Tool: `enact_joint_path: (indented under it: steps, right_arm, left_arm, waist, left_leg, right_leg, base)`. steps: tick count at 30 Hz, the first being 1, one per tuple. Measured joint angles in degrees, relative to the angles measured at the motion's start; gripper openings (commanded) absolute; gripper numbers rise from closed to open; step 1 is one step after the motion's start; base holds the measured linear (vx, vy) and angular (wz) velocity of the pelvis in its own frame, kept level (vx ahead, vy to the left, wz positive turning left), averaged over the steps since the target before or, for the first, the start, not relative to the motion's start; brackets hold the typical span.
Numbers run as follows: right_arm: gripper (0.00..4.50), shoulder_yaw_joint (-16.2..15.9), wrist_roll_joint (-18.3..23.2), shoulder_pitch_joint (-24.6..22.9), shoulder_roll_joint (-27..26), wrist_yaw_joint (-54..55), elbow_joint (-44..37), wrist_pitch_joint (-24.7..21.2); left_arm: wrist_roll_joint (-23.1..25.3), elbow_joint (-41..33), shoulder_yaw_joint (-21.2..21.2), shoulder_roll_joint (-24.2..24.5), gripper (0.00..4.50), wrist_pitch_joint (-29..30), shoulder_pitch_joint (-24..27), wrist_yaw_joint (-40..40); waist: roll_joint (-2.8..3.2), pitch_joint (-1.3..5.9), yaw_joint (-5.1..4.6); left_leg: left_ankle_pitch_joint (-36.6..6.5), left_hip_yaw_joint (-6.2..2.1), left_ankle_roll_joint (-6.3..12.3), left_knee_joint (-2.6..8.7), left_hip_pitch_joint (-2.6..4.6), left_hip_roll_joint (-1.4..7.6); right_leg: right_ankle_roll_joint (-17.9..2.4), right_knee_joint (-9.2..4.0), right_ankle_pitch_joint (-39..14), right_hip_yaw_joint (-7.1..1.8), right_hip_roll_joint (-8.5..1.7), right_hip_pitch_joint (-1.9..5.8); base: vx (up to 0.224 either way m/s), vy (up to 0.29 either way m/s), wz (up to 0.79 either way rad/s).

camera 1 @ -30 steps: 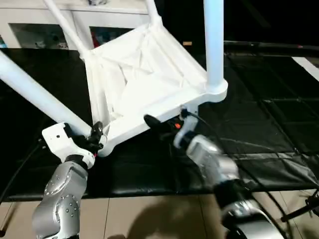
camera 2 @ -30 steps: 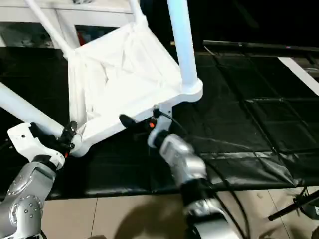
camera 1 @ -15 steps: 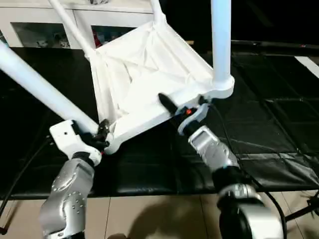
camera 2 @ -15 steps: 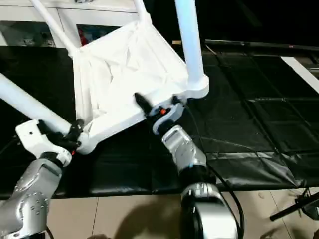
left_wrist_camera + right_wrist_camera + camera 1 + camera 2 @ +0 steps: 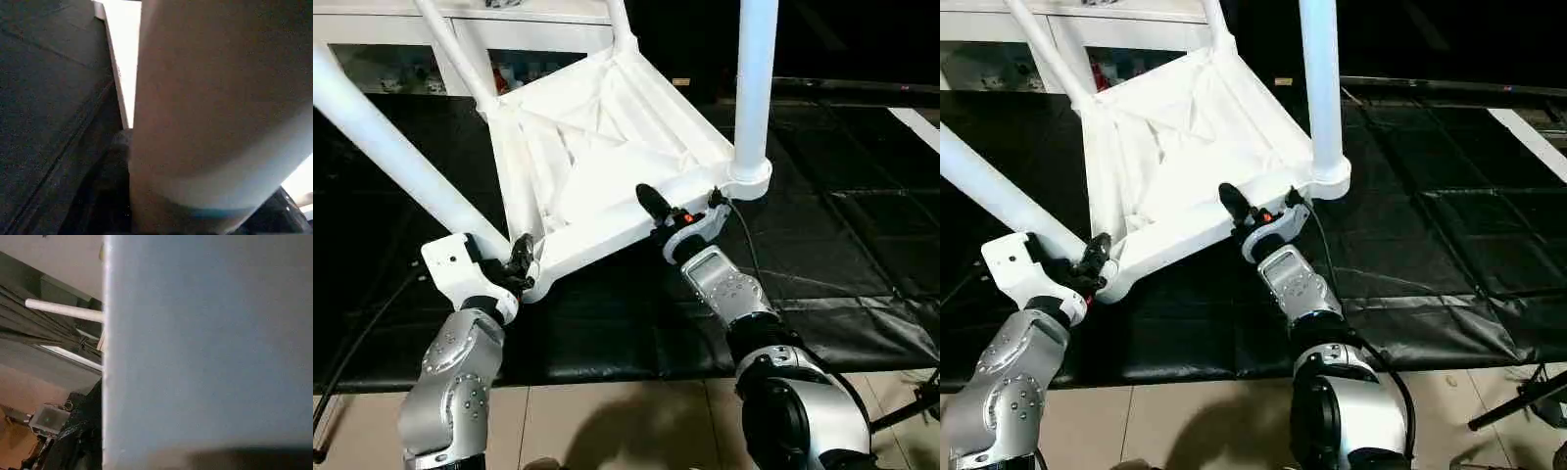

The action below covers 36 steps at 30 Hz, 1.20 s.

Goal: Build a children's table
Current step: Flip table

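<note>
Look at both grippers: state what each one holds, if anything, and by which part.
The left gripper grips the children's table at its near corner socket, at a leg's base. The right gripper sits over the tabletop's near edge; a firm hold there cannot be told.

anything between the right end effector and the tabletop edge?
Nothing visible. The right end effector is already at the near edge of the tabletop, one black finger over the rim, with no other object between them.
</note>
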<state>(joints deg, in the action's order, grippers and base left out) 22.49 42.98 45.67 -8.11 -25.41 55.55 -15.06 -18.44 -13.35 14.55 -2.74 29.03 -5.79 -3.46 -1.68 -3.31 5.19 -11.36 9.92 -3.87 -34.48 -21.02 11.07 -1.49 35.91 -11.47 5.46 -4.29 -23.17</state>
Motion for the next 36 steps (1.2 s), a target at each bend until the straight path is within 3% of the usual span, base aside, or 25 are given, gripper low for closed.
enact_joint_path:
  steps: [6,14,15,20,23,31,36]
  right_arm:
    - [2.03,0.99,0.39,0.36,0.02,-0.02,1.26,0.42]
    - [1.97,1.94,0.38,1.23,0.07,0.27,1.27,0.61]
    - [1.96,1.87,0.29,1.23,0.09,0.32,1.25,0.71]
    - [1.96,1.86,-0.12,1.23,0.18,1.34,-0.42,1.44]
    - [1.96,1.64,-1.09,1.21,0.84,1.94,-2.91,1.61]
    - [1.96,-2.71,-5.42,-1.71,4.65,2.47,-13.32,0.37]
    - [1.96,-3.02,-6.48,-5.6,7.24,3.17,-21.52,-1.13]
  left_arm:
    - [0.86,0.05,-0.76,-0.01,2.13,-0.37,0.02,0.0]
    - [1.3,0.06,-1.87,-0.02,2.13,-1.41,-0.01,-0.02]
    - [1.27,0.05,-1.88,0.16,2.48,-1.47,0.19,-0.42]
    - [-2.64,-1.99,-3.18,3.27,2.84,-0.64,3.69,-7.8]
    - [-4.67,-3.35,-4.3,7.87,3.23,0.1,8.0,-13.74]
    - [-8.83,-6.97,-5.95,14.28,3.87,2.12,12.7,-24.19]
    - [-9.81,-11.76,-11.05,15.52,4.38,3.83,14.39,-26.21]
  waist:
    - [0.04,-0.03,0.05]
    - [0.04,-0.03,-0.06]
    - [0.02,-0.03,-0.06]
    - [0.04,-0.05,-0.21]
    - [0.18,-0.13,-0.45]
    - [0.39,-0.27,0.38]
    - [0.32,-0.28,0.8]
  left_leg:
    - [0.02,0.0,0.04,-0.03,-0.05,0.0]
    - [0.02,0.0,0.05,-0.03,-0.07,0.01]
    - [0.04,0.0,0.08,-0.03,-0.07,0.01]
    - [0.07,0.06,0.15,-0.02,-0.09,0.01]
    - [0.09,0.07,0.16,-0.02,-0.14,0.03]
    - [0.04,0.1,-0.03,-0.05,-0.18,0.02]
    - [0.11,0.15,-0.1,-0.06,-0.19,0.01]
  right_leg:
    - [0.0,0.0,0.0,0.0,0.0,-0.04]
    - [0.0,0.01,0.0,0.0,0.0,-0.06]
    - [0.0,0.01,0.0,0.0,0.0,-0.07]
    - [-0.01,0.02,-0.01,-0.02,0.0,-0.15]
    - [-0.06,0.1,-0.04,-0.02,0.02,-0.27]
    - [-0.08,0.19,-0.04,-0.02,-0.04,-0.23]
    - [-0.07,0.24,-0.04,-0.07,-0.07,-0.19]
  base:
    - [0.0,0.0,0.0]
    - [0.0,0.0,0.0]
    - [0.0,0.0,0.0]
    - [0.0,0.0,0.0]
    - [0.0,0.0,0.0]
    - [0.0,0.0,0.0]
    - [0.0,0.0,0.0]
